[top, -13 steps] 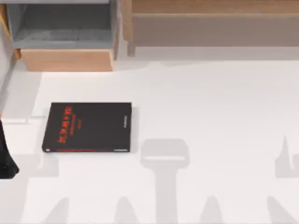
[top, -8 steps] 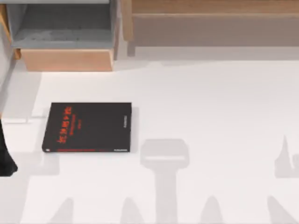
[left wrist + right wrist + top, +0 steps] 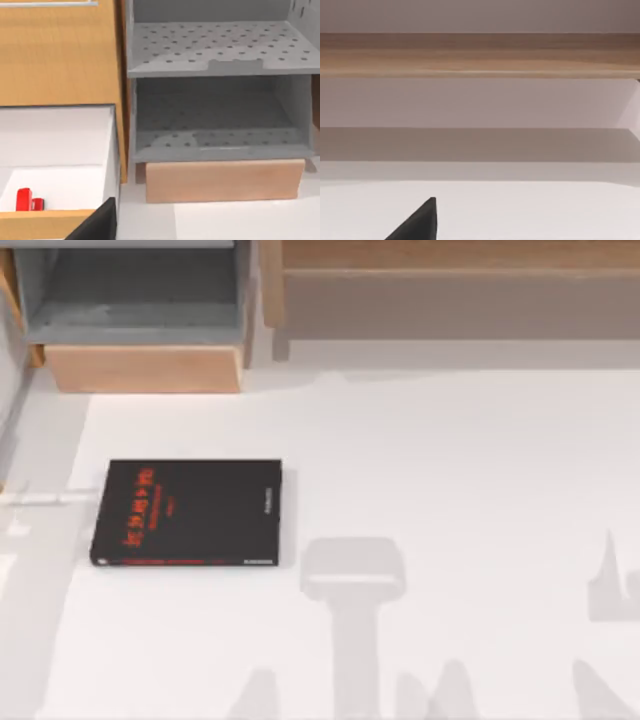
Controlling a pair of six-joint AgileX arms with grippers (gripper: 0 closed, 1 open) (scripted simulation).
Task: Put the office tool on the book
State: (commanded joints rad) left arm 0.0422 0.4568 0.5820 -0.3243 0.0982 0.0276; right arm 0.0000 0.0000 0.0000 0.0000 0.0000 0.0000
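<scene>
Now that my left arm has swung off the surface's left edge, my left end effector (image 3: 97,222), grip state unreadable, faces the open drawer (image 3: 60,145) holding the office tool (image 3: 27,199); the book (image 3: 188,513) waits bare.

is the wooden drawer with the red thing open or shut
Open: the left wrist view looks down into the drawer, its white inside exposed, with the red office tool lying at the bottom.

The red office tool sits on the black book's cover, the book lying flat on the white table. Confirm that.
Not so. The office tool is not on the book; the left wrist view shows it inside an open white-lined wooden drawer. The top view shows the book's cover bare. The book does lie flat on the white table.
</scene>
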